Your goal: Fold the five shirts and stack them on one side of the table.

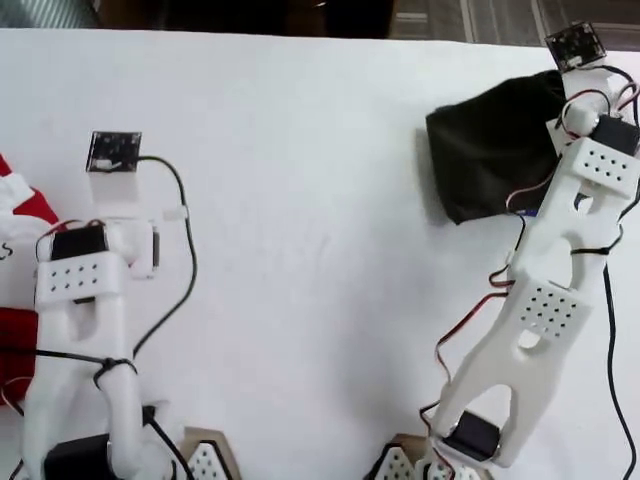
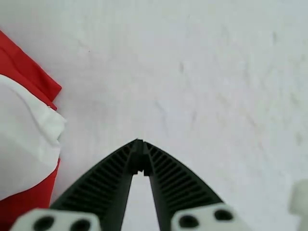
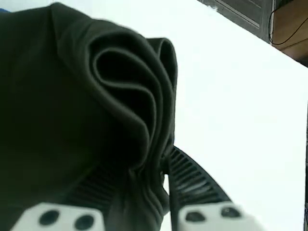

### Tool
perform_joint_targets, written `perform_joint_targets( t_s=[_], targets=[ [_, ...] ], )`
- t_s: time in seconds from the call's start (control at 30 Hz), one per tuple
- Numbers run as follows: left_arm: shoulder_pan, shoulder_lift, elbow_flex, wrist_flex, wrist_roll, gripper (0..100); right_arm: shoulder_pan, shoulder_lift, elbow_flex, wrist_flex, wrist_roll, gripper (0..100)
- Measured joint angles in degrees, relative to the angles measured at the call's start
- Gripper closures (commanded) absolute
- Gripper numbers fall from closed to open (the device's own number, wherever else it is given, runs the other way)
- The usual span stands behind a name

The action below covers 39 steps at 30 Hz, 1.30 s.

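Observation:
A black shirt (image 1: 490,145) lies bunched at the far right of the white table (image 1: 300,200). My right gripper (image 3: 163,175) is shut on a thick fold of that black shirt (image 3: 96,106), and the cloth bulges out between the fingers. The right arm (image 1: 545,310) stretches over the shirt's near edge. A red and white shirt (image 1: 18,215) lies at the left edge of the table, beside the left arm (image 1: 75,300). My left gripper (image 2: 139,147) hovers shut over bare tabletop, holding nothing, with the red and white shirt (image 2: 24,139) a short way to its side.
A sliver of blue (image 1: 530,211) peeks out under the black shirt's near edge. Cables (image 1: 185,260) trail from both arms across the table. The arm bases (image 1: 400,465) sit at the front edge. The far edge of the table (image 1: 300,35) borders a dark floor.

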Motion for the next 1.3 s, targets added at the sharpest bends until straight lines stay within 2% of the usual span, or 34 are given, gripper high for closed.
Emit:
perform_joint_targets(
  t_s=[0.43, 0.8, 0.87, 0.93, 1.0, 1.07, 1.3],
  targets=[
    [-0.1, 0.0, 0.0, 0.0, 0.0, 97, 2.7, 9.2, -0.1, -6.2, -0.1, 97.9],
    [0.0, 0.0, 0.0, 0.0, 0.0, 97, 3.7, 11.0, -0.3, -7.0, -0.2, 97.7],
    [0.0, 0.0, 0.0, 0.0, 0.0, 97, 3.7, 11.0, -0.3, -7.0, -0.2, 96.0],
    [0.0, 0.0, 0.0, 0.0, 0.0, 97, 3.7, 11.0, -0.3, -7.0, -0.4, 90.0],
    [0.0, 0.0, 0.0, 0.5, -0.1, 97, 3.7, 11.0, -0.3, -7.0, -2.8, 83.0],
    [0.0, 0.0, 0.0, 0.8, -0.1, 97, 3.7, 10.4, -0.3, -7.0, -6.2, 80.2],
    [0.0, 0.0, 0.0, 0.8, -0.2, 97, 4.4, 2.5, -0.3, -7.2, -14.6, 83.8]
  ],
)
